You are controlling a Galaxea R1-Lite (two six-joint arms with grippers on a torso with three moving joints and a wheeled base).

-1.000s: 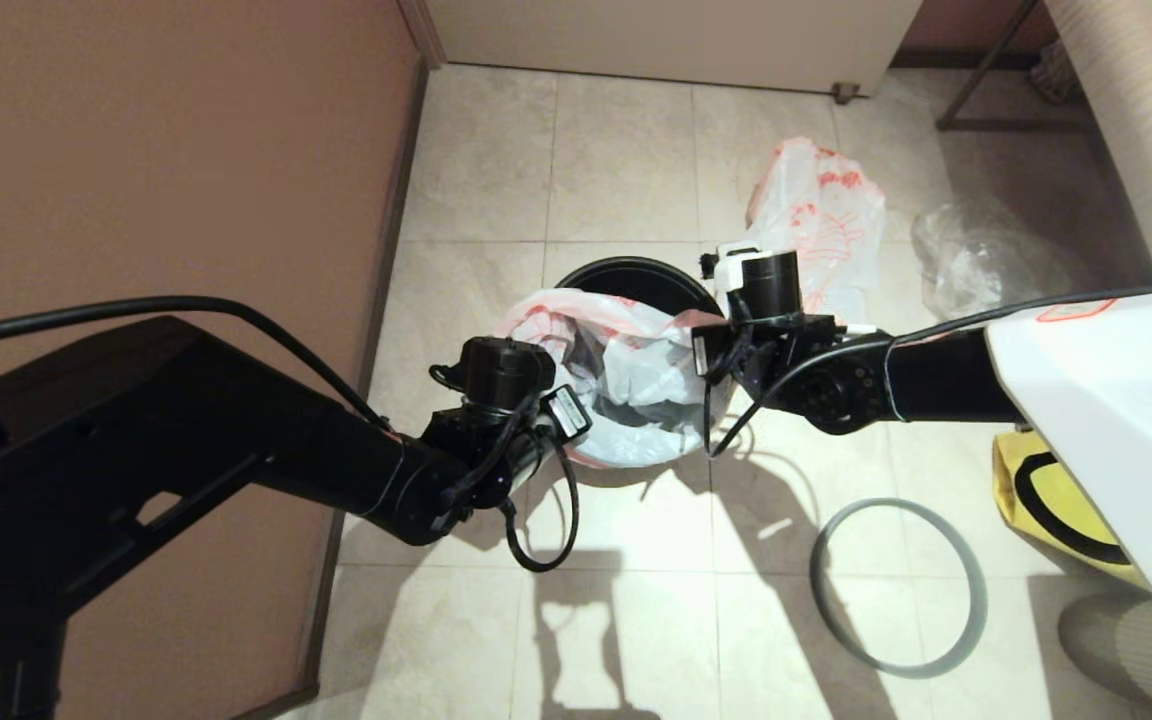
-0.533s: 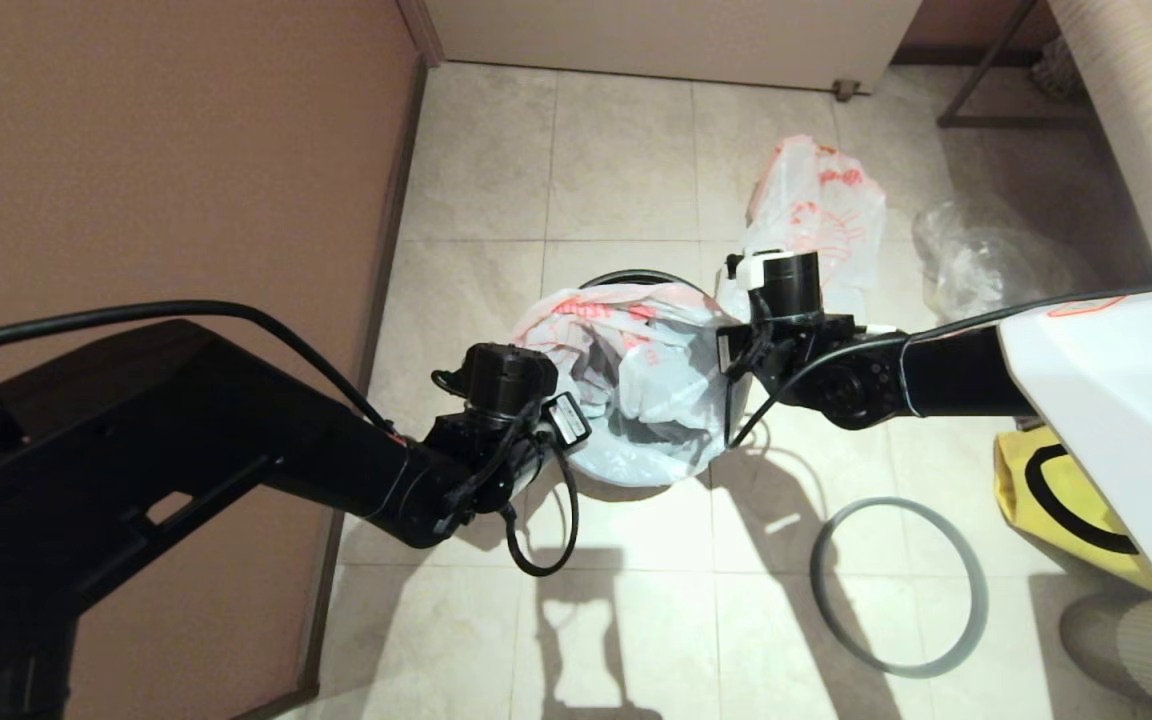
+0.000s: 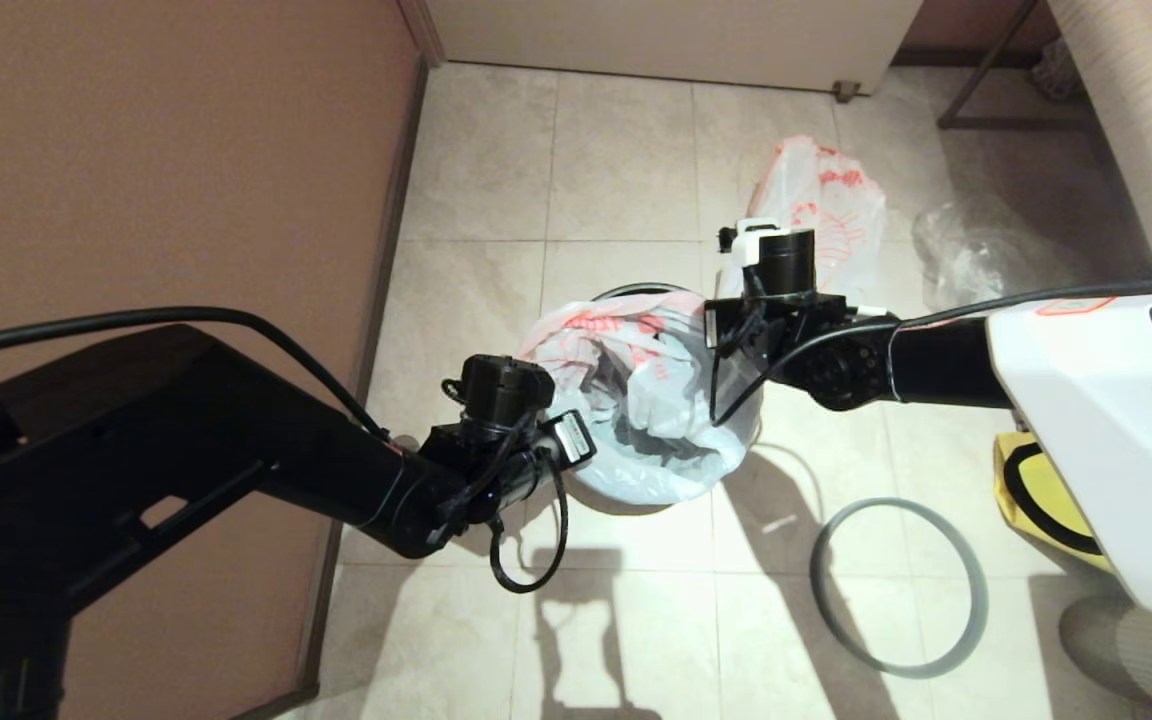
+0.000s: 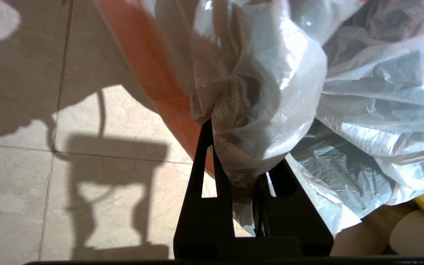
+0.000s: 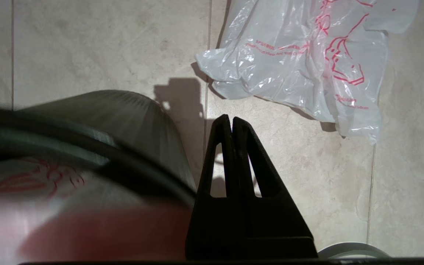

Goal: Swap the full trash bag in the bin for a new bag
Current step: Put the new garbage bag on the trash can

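The new bag [image 3: 651, 400], thin, limp and slippery film draped in the bin [image 3: 626, 293], is best taken by gathered edges: left pincer [image 4: 250, 184] clamped on a bunch, right pincer [image 5: 231, 123] closed, seemingly empty.

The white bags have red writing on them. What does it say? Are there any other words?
No text here can be quoted.
Full trash bag: short lines of small red print beside a red line drawing, too small to read.
New bag: red characters, too blurred to read.
White sticker on the left wrist: too small to read.
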